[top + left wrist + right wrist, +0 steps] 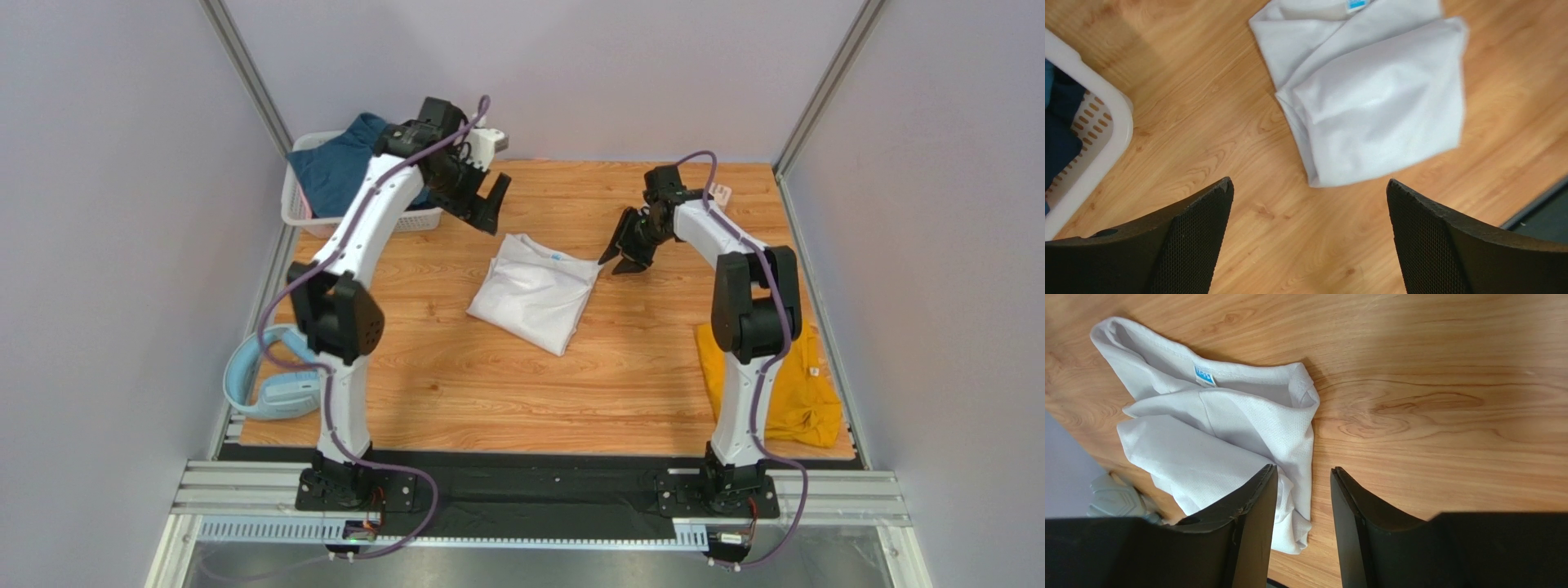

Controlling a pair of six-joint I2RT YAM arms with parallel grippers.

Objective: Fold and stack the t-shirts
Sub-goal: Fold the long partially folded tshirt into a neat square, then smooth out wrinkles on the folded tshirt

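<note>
The white t-shirt (536, 292) lies folded in a small bundle on the wooden table (491, 392). Its little blue label (1203, 374) shows at the neck, on the far side. The fold is a bit lumpy near the neck. Nothing is holding it.

Just left of the white t-shirt and a little further back hangs the left gripper (488, 205). Its jaws are wide apart with nothing between them, and it is up off the cloth. Just right of the white t-shirt, by the neck corner, is the right gripper (623, 257). Its jaws are a little apart and I see wood and the shirt's edge in the gap, but it grips nothing. I think both are open so the shirt can rest flat by itself.

Further left and back from the white t-shirt stands a white basket (307, 221) with the teal t-shirt (337, 165) bunched inside, waiting its turn, I guess. Well to the right and nearer lies the yellow t-shirt (797, 392). It looks folded and is partly hidden behind the right arm. That may be the place for the stack. Well to the left and nearer lies a pale-blue curved thing (264, 380), at the edge of the wood.
</note>
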